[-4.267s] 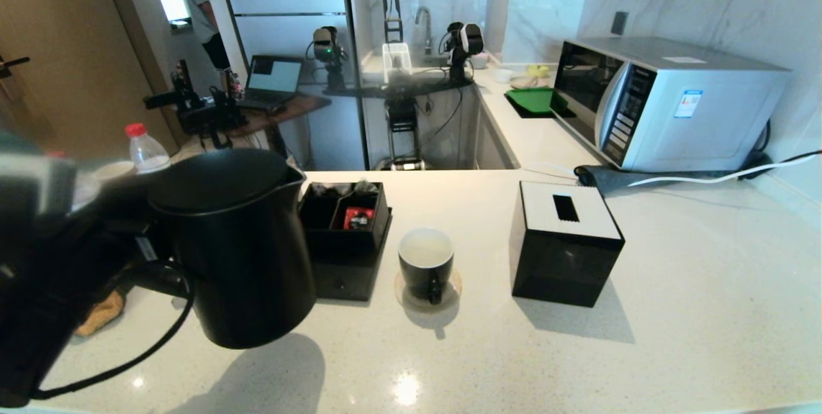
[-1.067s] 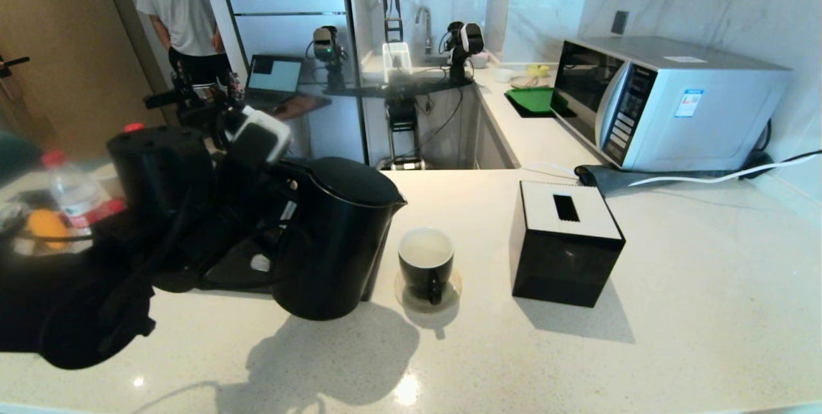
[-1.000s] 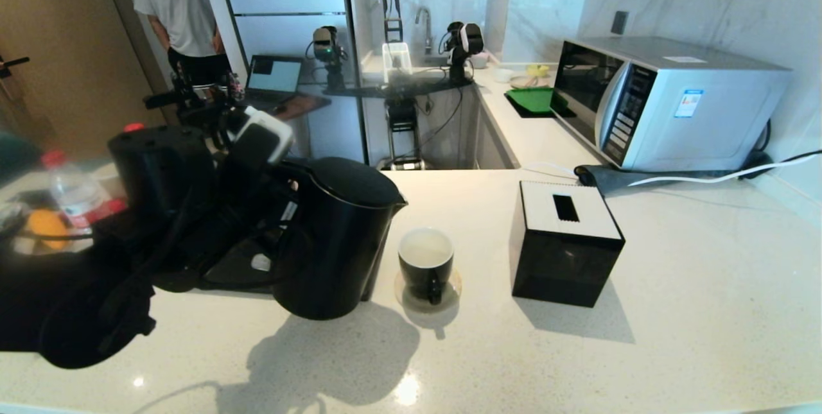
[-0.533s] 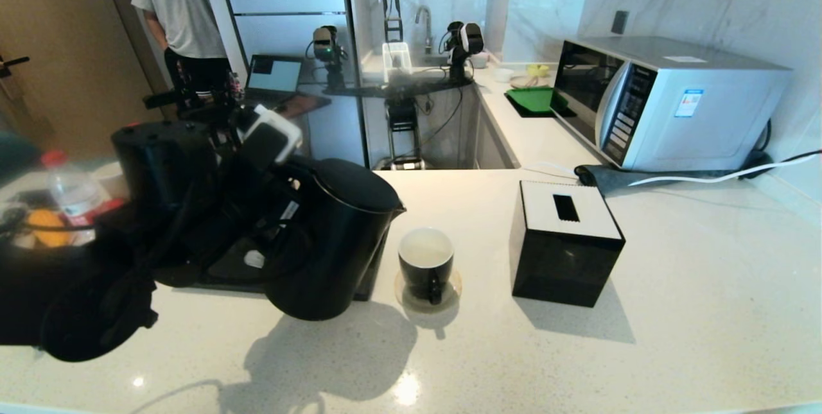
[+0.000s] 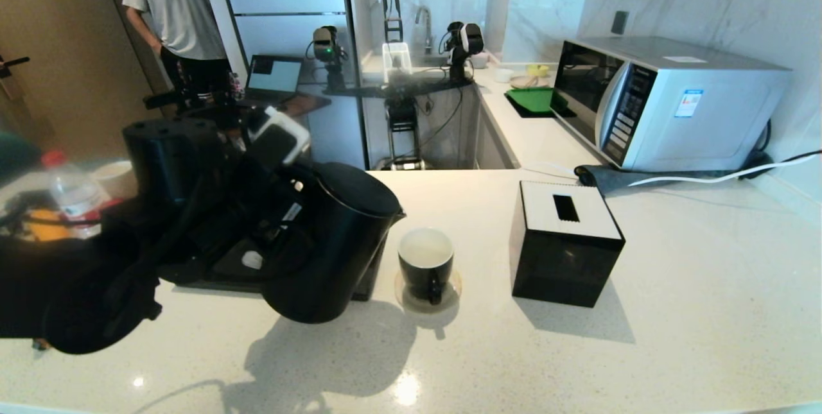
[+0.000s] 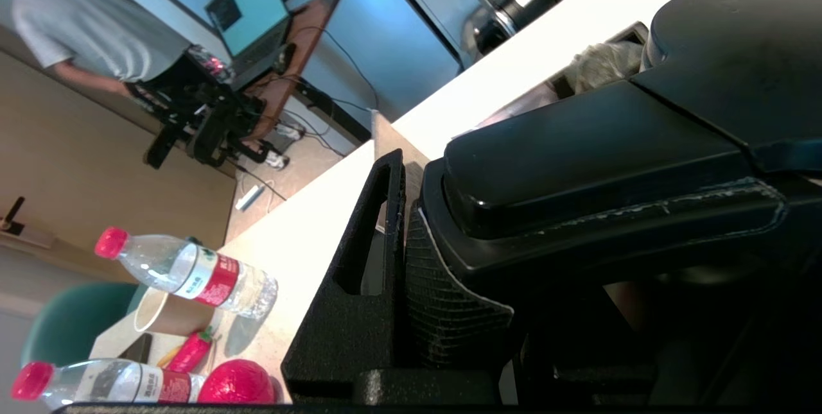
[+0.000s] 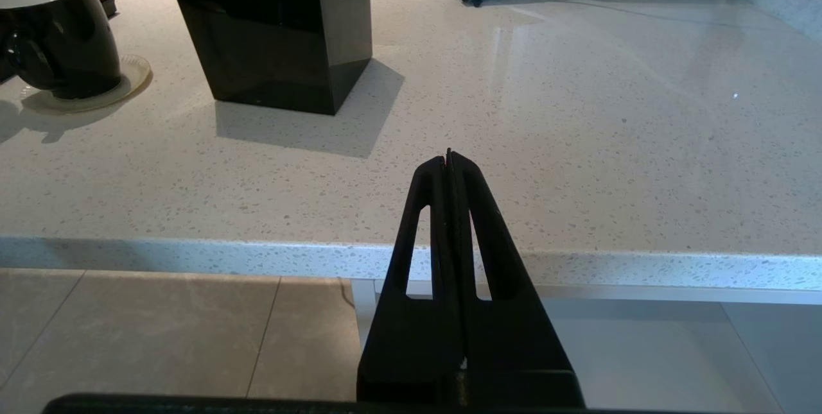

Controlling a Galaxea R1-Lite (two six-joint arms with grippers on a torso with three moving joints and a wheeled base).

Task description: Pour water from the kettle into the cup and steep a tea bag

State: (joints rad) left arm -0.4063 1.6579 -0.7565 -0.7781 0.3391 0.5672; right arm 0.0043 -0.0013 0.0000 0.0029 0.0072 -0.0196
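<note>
Kettle (image 5: 327,241) in left hand (image 6: 411,260), tilted

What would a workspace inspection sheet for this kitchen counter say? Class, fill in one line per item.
Surface: pale speckled counter, dry where visible.
Job's things: kettle lifted, tilted toward cup on its saucer; tea bag and water not seen.
Clutter: black tissue box, black organiser tray, bottles, paper cup.
Grippers: left gripper clamped on kettle handle; right gripper shut, parked off the counter edge.
Cables: white cable by microwave.
Surroundings: person standing behind.
</note>
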